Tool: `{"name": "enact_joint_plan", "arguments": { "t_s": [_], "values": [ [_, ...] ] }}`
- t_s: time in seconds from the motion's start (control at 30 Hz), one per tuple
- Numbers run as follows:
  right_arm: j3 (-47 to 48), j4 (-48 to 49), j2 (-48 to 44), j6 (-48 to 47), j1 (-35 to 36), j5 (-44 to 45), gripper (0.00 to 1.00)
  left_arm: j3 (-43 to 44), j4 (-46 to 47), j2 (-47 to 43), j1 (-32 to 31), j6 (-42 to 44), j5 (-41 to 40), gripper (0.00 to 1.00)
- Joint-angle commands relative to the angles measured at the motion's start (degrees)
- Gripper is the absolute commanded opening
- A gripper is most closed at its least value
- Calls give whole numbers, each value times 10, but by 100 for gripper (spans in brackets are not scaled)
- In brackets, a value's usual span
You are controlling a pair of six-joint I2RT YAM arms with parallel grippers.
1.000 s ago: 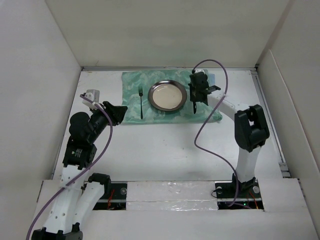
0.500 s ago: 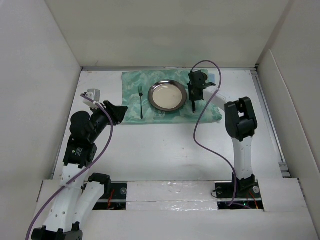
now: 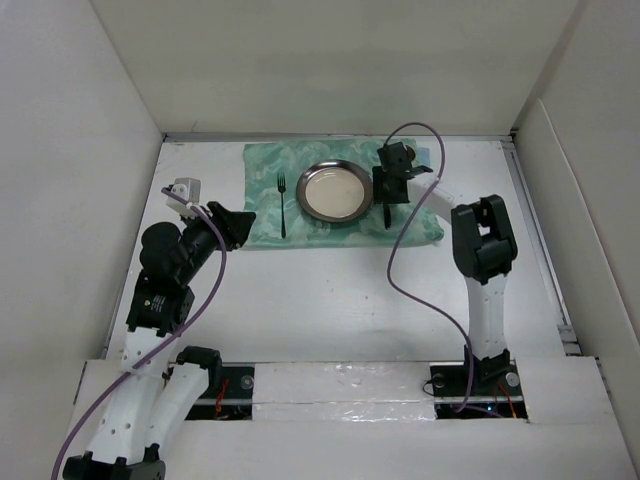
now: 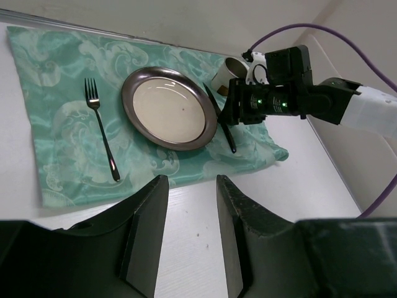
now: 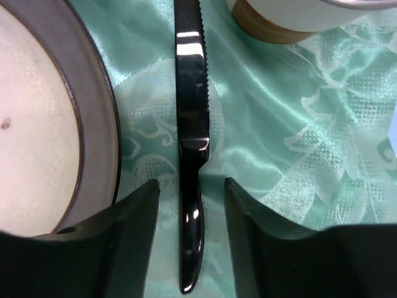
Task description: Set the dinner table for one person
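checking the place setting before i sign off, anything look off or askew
The knife lies beside the plate with its serrated edge facing away from it, which is backwards for a place setting. The near right corner of the placemat also looks rumpled.

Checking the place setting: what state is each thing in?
Cloth: spread out.
Plate: upright, empty.
Fork: flat, left of plate.
Knife: flat, right of plate, ungripped.
Cup: on cloth, orientation unclear.
Left gripper: open, empty.
Right gripper: open, fingers straddling knife.
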Motion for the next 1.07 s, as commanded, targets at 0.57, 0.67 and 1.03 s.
{"name": "enact_joint_plan", "arguments": {
  "t_s": [0.57, 0.67, 1.03],
  "values": [
    [-397, 195, -868, 11, 168, 106, 100, -2, 42, -72, -2, -26, -29, 63],
    [-469, 182, -983, 20, 173, 96, 100, 23, 40, -110, -2, -28, -68, 64],
    [-574, 138, -1138, 94, 189, 187, 100, -17, 33, -182, -21, -31, -145, 72]
  ]
}}
